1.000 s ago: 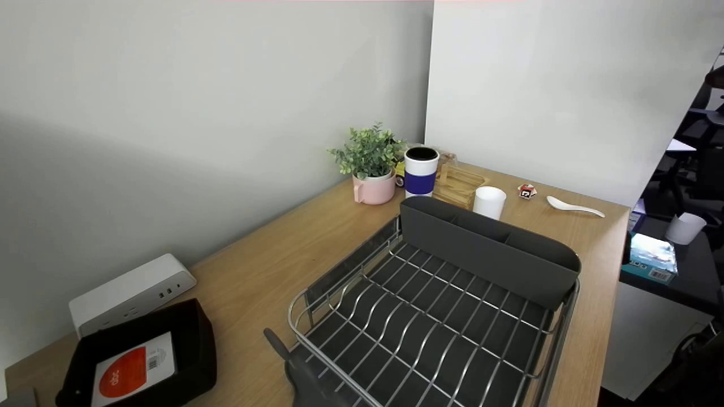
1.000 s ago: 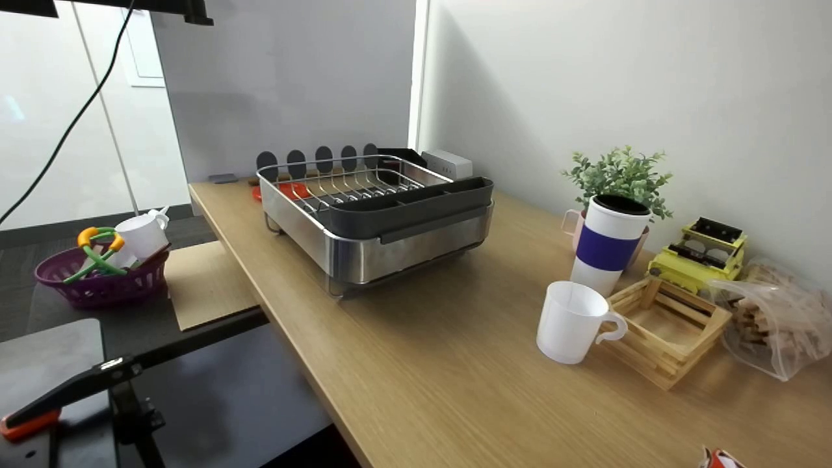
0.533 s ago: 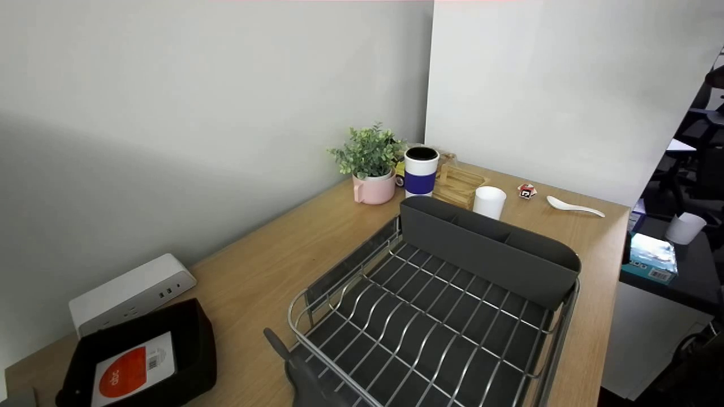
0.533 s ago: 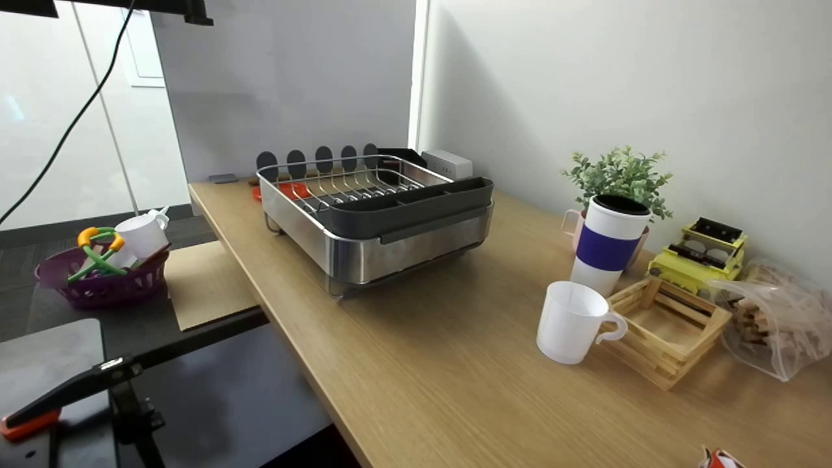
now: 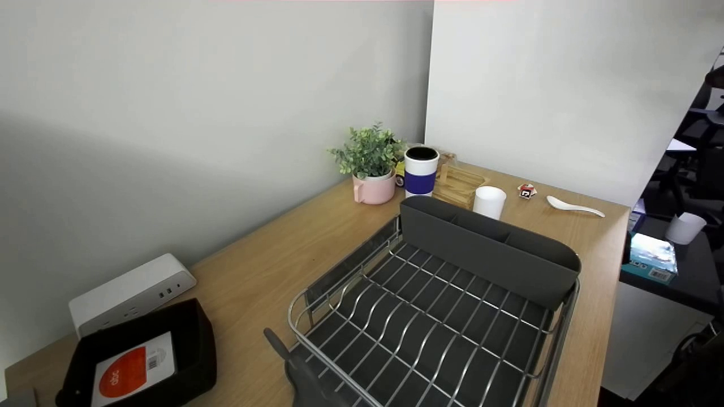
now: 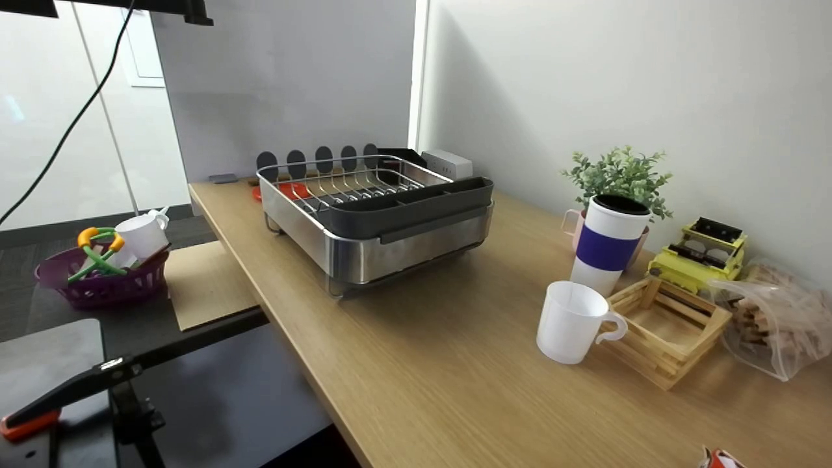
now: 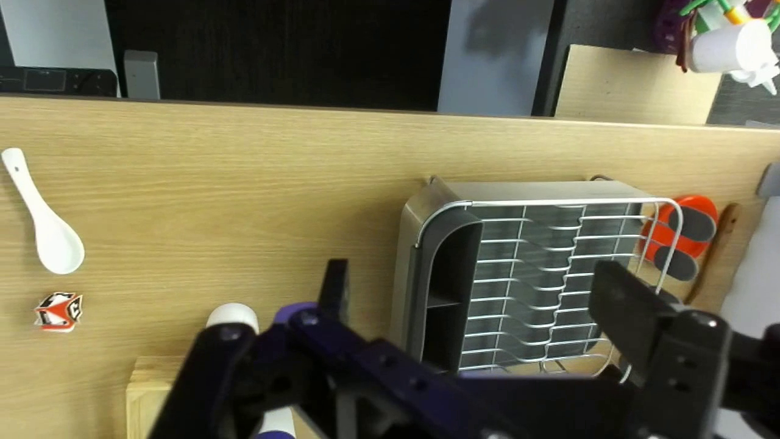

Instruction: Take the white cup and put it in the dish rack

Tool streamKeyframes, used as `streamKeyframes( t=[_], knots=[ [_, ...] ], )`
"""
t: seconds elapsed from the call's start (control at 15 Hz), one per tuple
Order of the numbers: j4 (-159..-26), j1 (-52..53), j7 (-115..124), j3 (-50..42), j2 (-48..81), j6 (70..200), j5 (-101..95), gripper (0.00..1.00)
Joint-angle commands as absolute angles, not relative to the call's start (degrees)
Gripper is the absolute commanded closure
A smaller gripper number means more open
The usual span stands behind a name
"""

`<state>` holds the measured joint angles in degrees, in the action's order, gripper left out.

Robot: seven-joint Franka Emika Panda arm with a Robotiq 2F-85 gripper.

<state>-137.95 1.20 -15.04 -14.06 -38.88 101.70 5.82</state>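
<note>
The white cup [image 6: 569, 325] stands upright on the wooden table in both exterior views. Its handle points toward the wooden crate. In an exterior view its lower part [image 5: 489, 202] is hidden behind the rack's holder. In the wrist view only its top [image 7: 233, 316] shows, partly covered by the gripper. The dish rack [image 6: 416, 263] has wire bars, metal sides and a dark holder at one end. It also shows in an exterior view [image 5: 447, 346]. My gripper [image 7: 471, 274] is open and empty, its fingers wide apart above the rack. The gripper is out of both exterior views.
A tumbler with a blue band [image 6: 608, 244] and a wooden crate [image 6: 669, 331] stand close to the cup. A plant in a pink mug [image 5: 374, 186] stands near the wall. A white spoon [image 7: 49, 225] and a small red-and-white item [image 7: 59, 311] lie on the table.
</note>
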Motion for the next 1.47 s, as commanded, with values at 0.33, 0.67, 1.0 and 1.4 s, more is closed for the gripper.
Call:
streamKeyframes(
  t=[0.33, 0.67, 1.0, 1.4],
  knots=[
    [-129.6, -0.2, -21.5, -16.0, -25.4, 101.4, 7.0, 0.0],
    [-130.6, -1.0, -20.3, -14.7, -26.1, 101.6, 6.8, 0.0],
    [-129.5, -1.0, -20.6, -14.1, -24.9, 108.0, 6.1, 0.0],
    [-124.3, -0.6, -21.4, -15.0, -18.5, 111.4, 7.0, 0.0]
  ],
)
